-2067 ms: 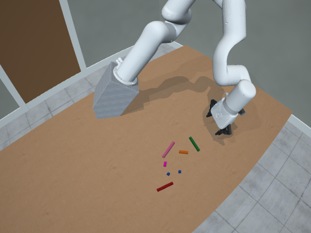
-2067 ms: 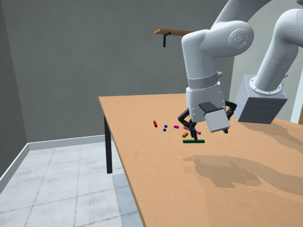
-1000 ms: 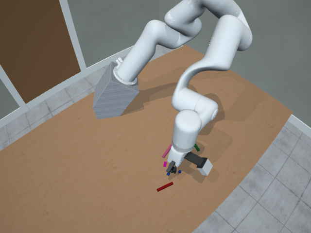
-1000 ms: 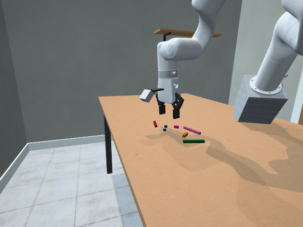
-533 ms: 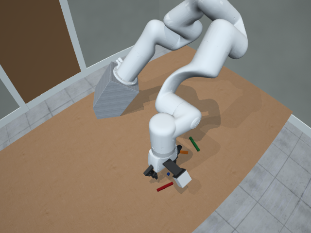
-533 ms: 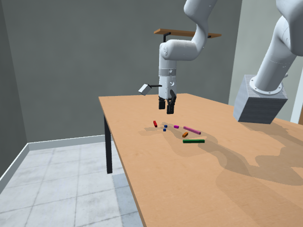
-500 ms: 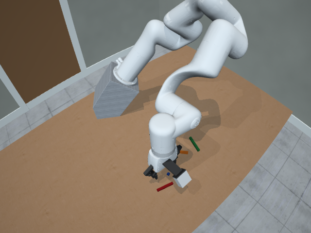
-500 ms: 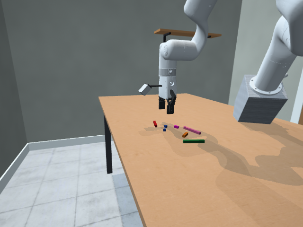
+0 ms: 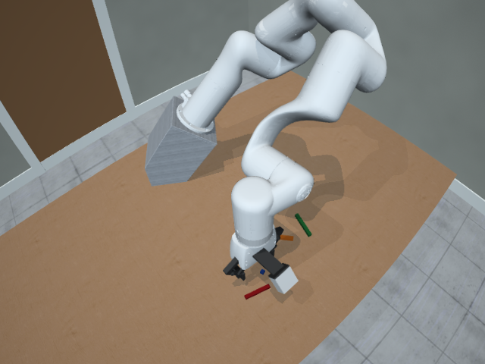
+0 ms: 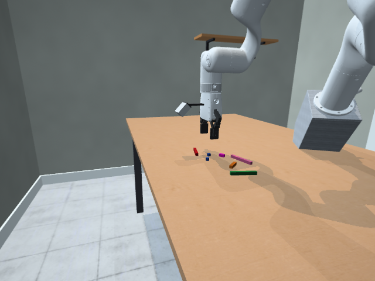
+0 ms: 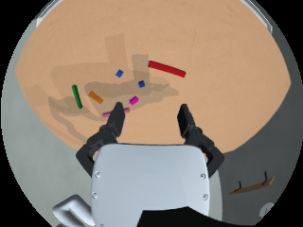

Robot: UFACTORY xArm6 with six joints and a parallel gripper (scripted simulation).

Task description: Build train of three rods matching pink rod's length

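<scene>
My gripper point(image 10: 210, 132) point(image 11: 151, 109) is open and empty, hanging a little above the table over the cluster of rods. In the exterior view I see a red rod point(image 10: 195, 151) point(image 9: 257, 291) point(image 11: 167, 68), two small blue rods point(image 10: 208, 154) point(image 10: 207, 158), a magenta rod point(image 10: 221, 155) point(image 11: 133, 100), the long pink rod point(image 10: 241, 159), an orange rod point(image 10: 232, 164) point(image 9: 286, 237) point(image 11: 96, 97) and a green rod point(image 10: 243, 172) point(image 9: 303, 224) point(image 11: 76, 96). All lie flat and apart. In the wrist view the blue rods point(image 11: 119, 73) point(image 11: 141, 83) lie ahead, and my left finger partly hides the pink rod point(image 11: 124, 111). In the top view the arm hides the pink and magenta rods.
The arm's grey base block point(image 9: 176, 156) point(image 10: 327, 133) stands at the back of the wooden table point(image 9: 117, 254) point(image 10: 242, 226). The table's curved front edge runs well away from the red rod. A small wall shelf point(image 10: 236, 38) hangs behind.
</scene>
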